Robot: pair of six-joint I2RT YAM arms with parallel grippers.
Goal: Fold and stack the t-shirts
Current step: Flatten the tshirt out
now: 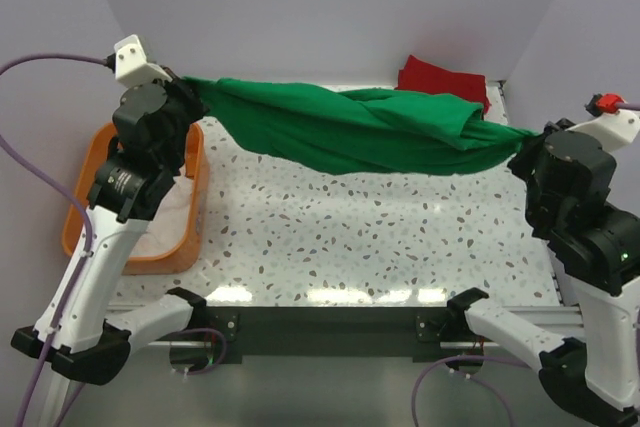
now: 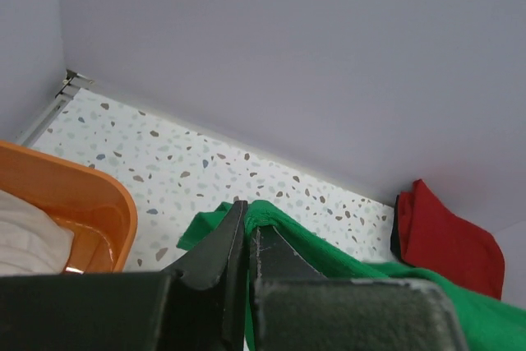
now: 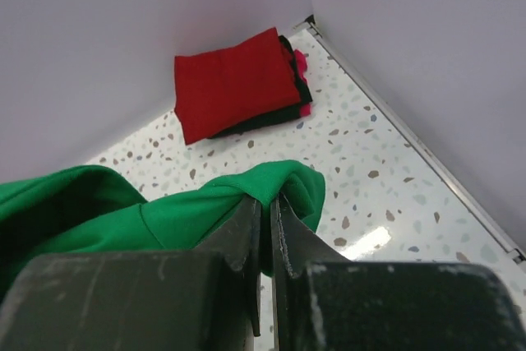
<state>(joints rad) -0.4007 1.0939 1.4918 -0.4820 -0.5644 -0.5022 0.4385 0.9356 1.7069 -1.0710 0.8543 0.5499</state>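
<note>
The bright green t-shirt [image 1: 350, 130] hangs stretched in the air between my two grippers, above the far half of the table. My left gripper [image 1: 190, 87] is shut on its left end; in the left wrist view [image 2: 249, 211] green cloth [image 2: 329, 256] is pinched between the jaws. My right gripper [image 1: 520, 142] is shut on its right end; in the right wrist view [image 3: 267, 203] cloth [image 3: 197, 203] bunches over the fingertips. A folded red t-shirt [image 1: 440, 77] lies on a folded black one [image 3: 279, 113] in the far right corner. An off-white t-shirt [image 2: 29, 240] lies in the basket.
An orange plastic basket [image 1: 195, 197] stands at the left edge of the speckled table [image 1: 350, 237], under my left arm. Pale walls close the back and both sides. Something pink [image 3: 302, 67] shows at the edge of the folded stack.
</note>
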